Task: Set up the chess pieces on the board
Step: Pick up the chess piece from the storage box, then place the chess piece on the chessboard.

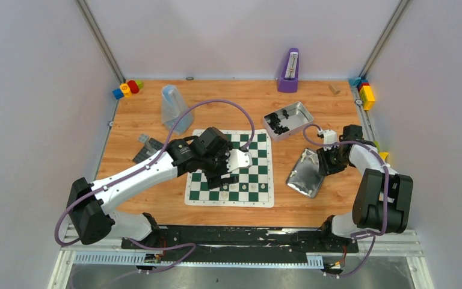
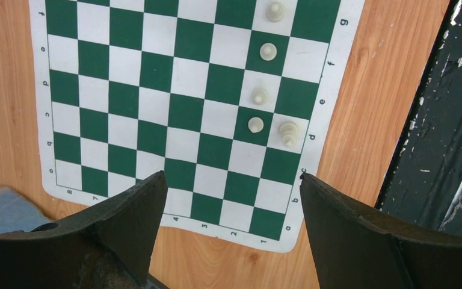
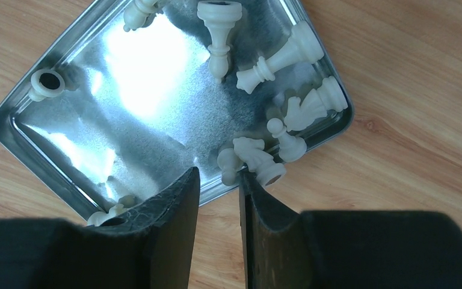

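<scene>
Left gripper [image 2: 231,177] over the board [image 2: 183,78], right gripper [image 3: 219,171] at the tray [image 3: 126,72]
Left jaws stand well apart; six chess pieces [image 2: 288,132] stand along the board's near edge, beyond its fingertips. Right of the board, the right jaws are almost together around a fallen piece [image 3: 228,167]; whether they clamp it is unclear.

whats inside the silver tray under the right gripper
Cream-white chess pieces lie tipped over in the tray, mostly along its edges; the middle is bare. The right gripper covers part of the right edge, so anything there is hidden.
</scene>
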Controlling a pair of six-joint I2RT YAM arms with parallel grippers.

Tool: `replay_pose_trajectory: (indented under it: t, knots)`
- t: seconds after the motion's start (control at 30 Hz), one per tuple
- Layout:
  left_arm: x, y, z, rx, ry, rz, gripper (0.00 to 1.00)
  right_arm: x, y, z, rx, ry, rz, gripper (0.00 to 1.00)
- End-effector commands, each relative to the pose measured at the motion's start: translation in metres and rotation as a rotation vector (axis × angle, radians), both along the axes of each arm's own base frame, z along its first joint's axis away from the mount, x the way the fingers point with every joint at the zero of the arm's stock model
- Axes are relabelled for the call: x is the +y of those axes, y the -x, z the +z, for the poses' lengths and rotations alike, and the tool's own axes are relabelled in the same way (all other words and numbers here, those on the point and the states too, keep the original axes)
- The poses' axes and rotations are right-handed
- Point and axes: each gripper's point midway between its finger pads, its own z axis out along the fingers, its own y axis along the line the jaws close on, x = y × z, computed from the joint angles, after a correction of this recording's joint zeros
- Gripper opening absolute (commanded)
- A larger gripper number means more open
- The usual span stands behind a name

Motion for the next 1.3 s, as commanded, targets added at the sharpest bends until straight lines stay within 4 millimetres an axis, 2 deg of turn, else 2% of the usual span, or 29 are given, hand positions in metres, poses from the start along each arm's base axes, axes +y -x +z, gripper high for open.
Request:
replay_pose_trajectory:
  t: [0.0, 0.23, 0.43, 0.6, 0.73, 0.87, 1.03, 1.17, 1.27]
  knots:
    - [-0.004, -0.001, 0.005, -0.007, 0.027, 0.003, 0.89, -0.005, -0.011, 0.002, -0.03, 0.013, 0.001, 0.3]
    - [-0.003, -0.001, 0.004, -0.005, 0.022, 0.002, 0.89, -0.005, -0.014, 0.003, -0.03, 0.006, 0.0, 0.18]
    - [0.0, -0.001, 0.005, -0.012, 0.02, 0.011, 0.89, 0.002, -0.016, 0.018, -0.05, -0.025, 0.019, 0.06]
    - [0.002, -0.003, 0.01, -0.026, 0.034, 0.023, 0.9, 0.025, -0.014, 0.04, -0.1, -0.104, 0.106, 0.02]
    - [0.006, -0.007, 0.021, -0.034, 0.069, 0.045, 0.91, 0.051, -0.007, 0.059, -0.125, -0.16, 0.201, 0.0]
    - [0.021, -0.02, 0.033, -0.022, 0.12, 0.114, 0.93, 0.087, -0.001, 0.08, -0.161, -0.185, 0.324, 0.0]
    - [0.046, -0.035, 0.043, -0.001, 0.177, 0.226, 0.95, 0.168, 0.01, 0.11, -0.205, -0.235, 0.571, 0.0]
    - [0.081, -0.052, 0.043, -0.004, 0.188, 0.372, 0.96, 0.228, 0.017, 0.124, -0.228, -0.25, 0.758, 0.02]
    - [0.118, -0.066, 0.039, 0.009, 0.204, 0.533, 0.97, 0.269, 0.025, 0.118, -0.199, -0.236, 0.886, 0.03]
